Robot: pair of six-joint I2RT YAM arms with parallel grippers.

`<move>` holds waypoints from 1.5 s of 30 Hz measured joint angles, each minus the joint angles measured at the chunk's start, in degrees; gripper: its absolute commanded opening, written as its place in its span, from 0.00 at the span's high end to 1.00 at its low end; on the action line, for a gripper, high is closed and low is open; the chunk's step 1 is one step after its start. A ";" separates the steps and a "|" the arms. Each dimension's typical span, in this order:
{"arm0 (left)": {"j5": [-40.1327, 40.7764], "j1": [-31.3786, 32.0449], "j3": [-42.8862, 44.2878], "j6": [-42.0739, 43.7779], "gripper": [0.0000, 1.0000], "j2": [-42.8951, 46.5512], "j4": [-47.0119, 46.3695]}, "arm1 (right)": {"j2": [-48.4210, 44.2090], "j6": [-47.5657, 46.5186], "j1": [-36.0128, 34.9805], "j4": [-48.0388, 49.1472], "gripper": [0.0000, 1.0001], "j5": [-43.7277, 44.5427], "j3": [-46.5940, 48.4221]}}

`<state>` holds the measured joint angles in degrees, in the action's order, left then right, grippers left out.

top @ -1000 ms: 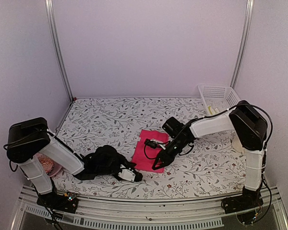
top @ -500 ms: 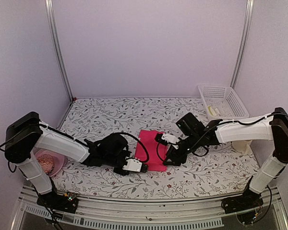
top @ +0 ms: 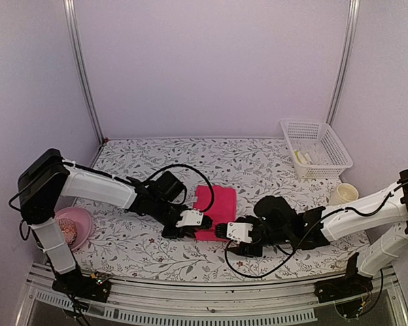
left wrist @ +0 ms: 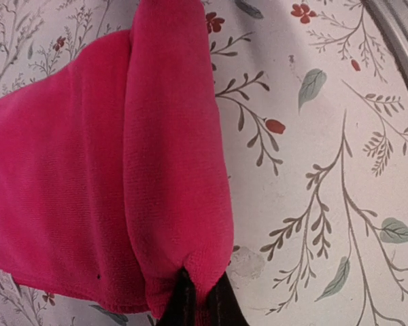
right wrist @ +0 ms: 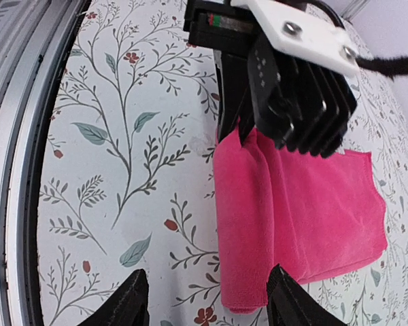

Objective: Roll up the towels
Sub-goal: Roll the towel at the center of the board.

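The bright pink towel (top: 216,204) lies at the table's middle, its near edge turned over into a thick fold (left wrist: 173,170). At the fold's left end my left gripper (top: 204,221) (left wrist: 200,304) is shut, with pink cloth pinched between its black fingers. My right gripper (top: 224,231) (right wrist: 207,288) comes in low from the right and is open. Its fingertips straddle the fold's right end (right wrist: 248,231) without touching the cloth. In the right wrist view the left gripper (right wrist: 285,88) shows at the top, over the towel.
A white basket (top: 321,133) at the back right holds a pale yellow item (top: 300,157). A cream cup (top: 344,194) stands at the right. A pink bowl (top: 81,219) sits near the left arm's base. The metal front rail (right wrist: 13,136) runs close by both grippers.
The right arm swung from the towel's right side down to its near right corner and opened. The left gripper stayed shut at the fold's left end. The towel's near edge is now folded over.
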<state>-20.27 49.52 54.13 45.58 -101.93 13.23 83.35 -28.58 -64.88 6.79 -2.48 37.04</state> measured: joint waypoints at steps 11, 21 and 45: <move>-8.35 -3.65 5.88 -1.22 1.00 -4.26 7.89 | 12.09 -7.19 -3.43 6.97 0.40 9.86 3.19; -10.25 -4.28 7.02 -1.22 1.00 -5.14 10.19 | 16.72 -8.72 -3.43 9.18 0.43 14.29 5.01; -9.99 -6.21 7.54 -1.64 0.45 -3.89 12.79 | 22.71 -3.02 -2.58 1.42 0.91 17.16 14.10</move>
<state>-30.26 43.31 61.67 43.94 -105.82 26.02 106.06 -31.59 -67.46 8.21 14.68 51.13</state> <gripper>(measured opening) 0.374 0.104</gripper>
